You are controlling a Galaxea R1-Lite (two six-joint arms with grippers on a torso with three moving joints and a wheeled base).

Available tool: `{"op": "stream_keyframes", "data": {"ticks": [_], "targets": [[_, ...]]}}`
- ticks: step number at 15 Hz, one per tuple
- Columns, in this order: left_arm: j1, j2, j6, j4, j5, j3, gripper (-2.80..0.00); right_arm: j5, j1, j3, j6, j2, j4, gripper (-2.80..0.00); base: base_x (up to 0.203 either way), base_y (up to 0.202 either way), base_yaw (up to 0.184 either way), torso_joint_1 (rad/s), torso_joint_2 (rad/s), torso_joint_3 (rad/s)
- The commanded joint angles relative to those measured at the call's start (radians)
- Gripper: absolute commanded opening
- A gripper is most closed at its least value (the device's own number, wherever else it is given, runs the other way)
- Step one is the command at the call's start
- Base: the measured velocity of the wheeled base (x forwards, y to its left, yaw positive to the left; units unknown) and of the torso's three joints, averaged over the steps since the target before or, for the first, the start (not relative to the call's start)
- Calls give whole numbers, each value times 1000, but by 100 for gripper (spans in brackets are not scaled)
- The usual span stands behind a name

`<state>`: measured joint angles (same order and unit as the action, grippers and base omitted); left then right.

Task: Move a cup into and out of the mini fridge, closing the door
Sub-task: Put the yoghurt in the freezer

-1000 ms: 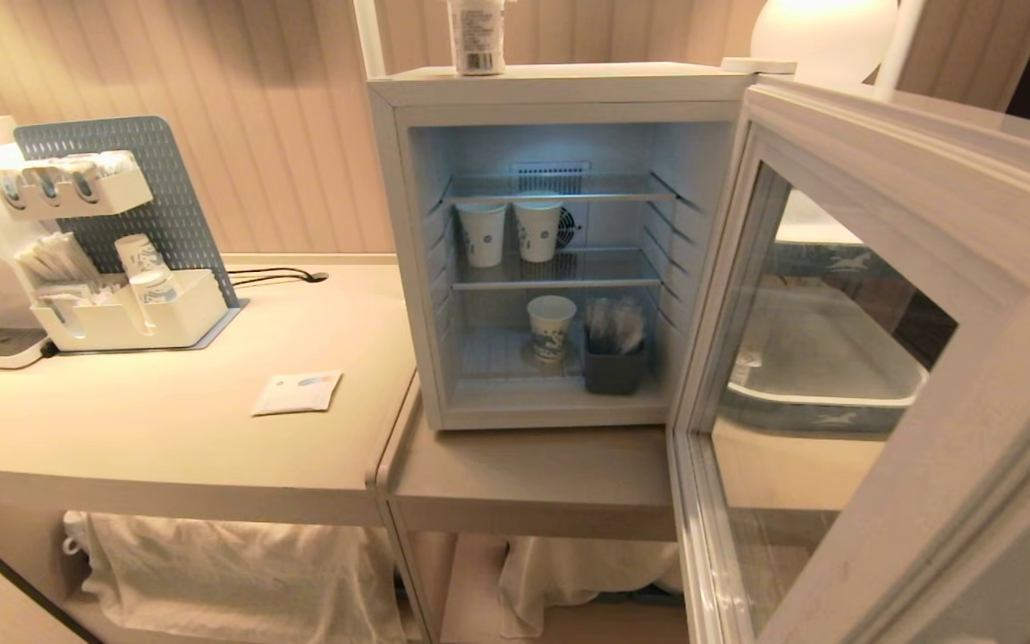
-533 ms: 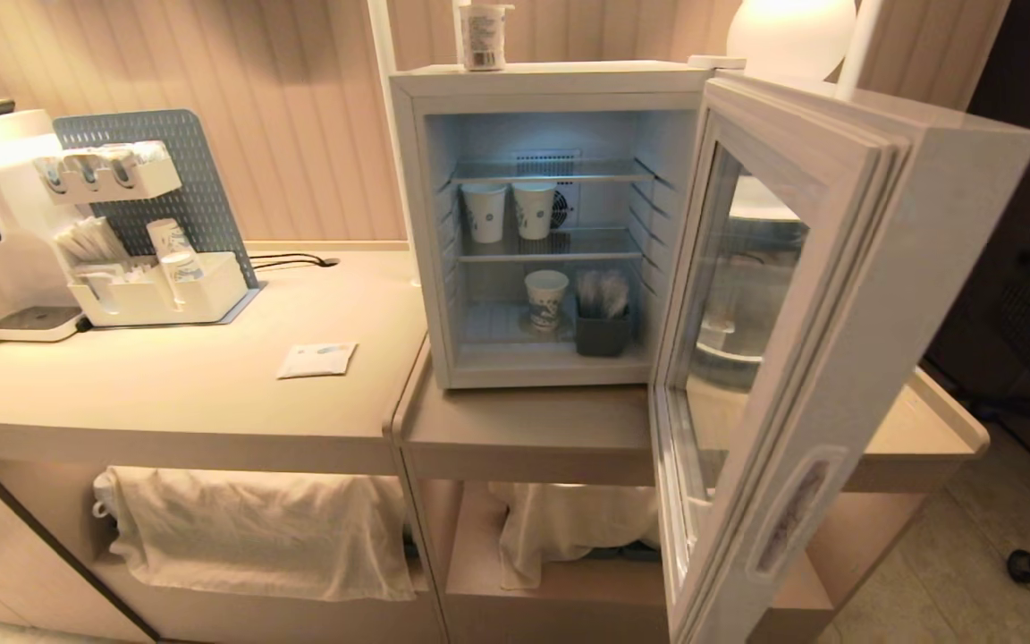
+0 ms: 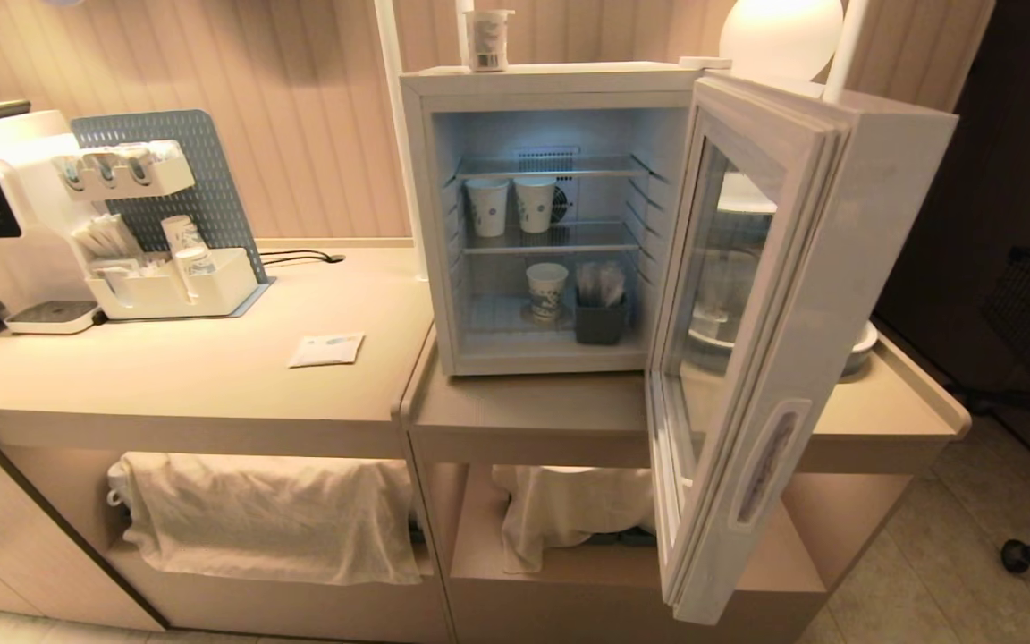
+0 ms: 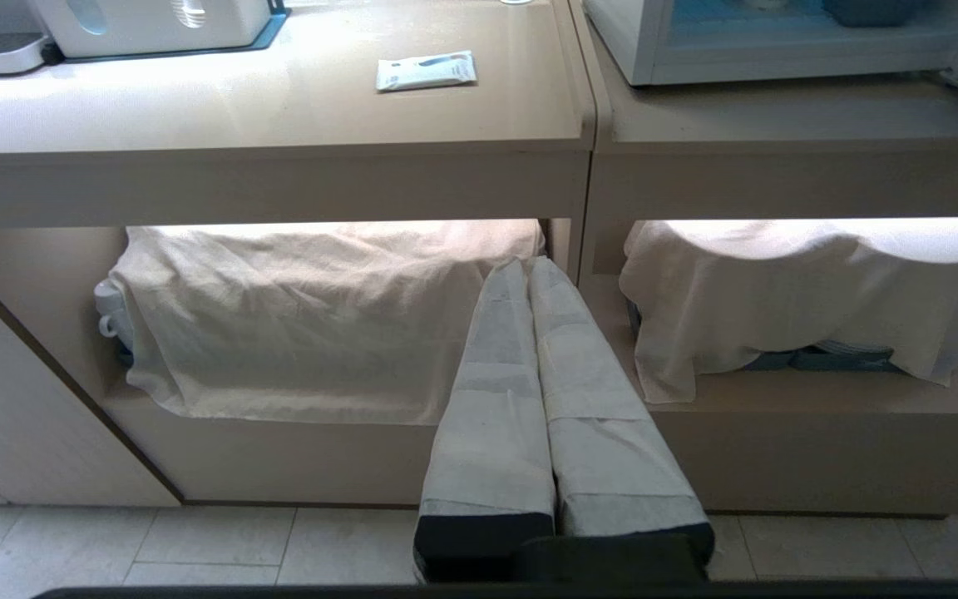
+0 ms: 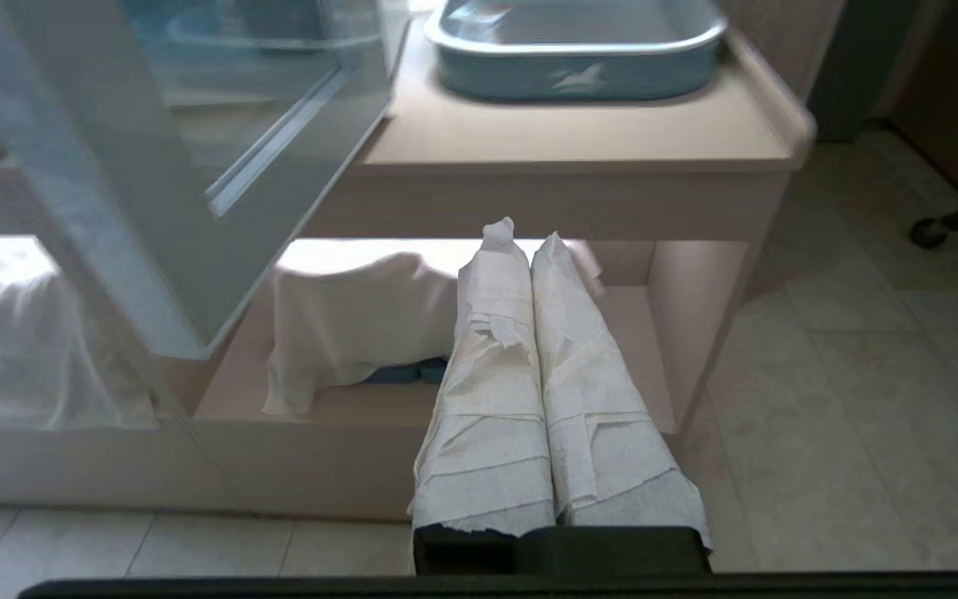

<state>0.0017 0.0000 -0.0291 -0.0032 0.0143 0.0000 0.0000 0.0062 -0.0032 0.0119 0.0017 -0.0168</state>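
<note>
The mini fridge (image 3: 560, 215) stands on the desk (image 3: 211, 376) with the door (image 3: 747, 358) swung wide to its right, and three cups inside: two on the middle shelf and one cup (image 3: 547, 291) on the fridge floor, just beside a dark holder (image 3: 600, 317). Neither arm shows in the head view. The left tool (image 4: 530, 270) and right tool (image 5: 519, 237) each hang low in front of the desk, below the fridge, fingers pressed together and holding nothing. To do the reach well, I would spread one tool before entering, come in level between the shelves, and keep the arm off the door's edge. The door's front lettering faces away and cannot be read; which cup is meant is unclear, and the holder's contents are hard to make out.
</note>
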Motion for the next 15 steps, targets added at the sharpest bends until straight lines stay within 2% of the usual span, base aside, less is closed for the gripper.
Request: {"op": "stream_keyframes", "data": {"ticks": [1,15], "targets": [[0,2,0,0,0,0,-280,0,0,0,0,1,1,-280,1,141,-5,2,-1,3],[0,2,0,0,0,0,-280,0,0,0,0,1,1,-280,0,194,0,2,4,2]]}}
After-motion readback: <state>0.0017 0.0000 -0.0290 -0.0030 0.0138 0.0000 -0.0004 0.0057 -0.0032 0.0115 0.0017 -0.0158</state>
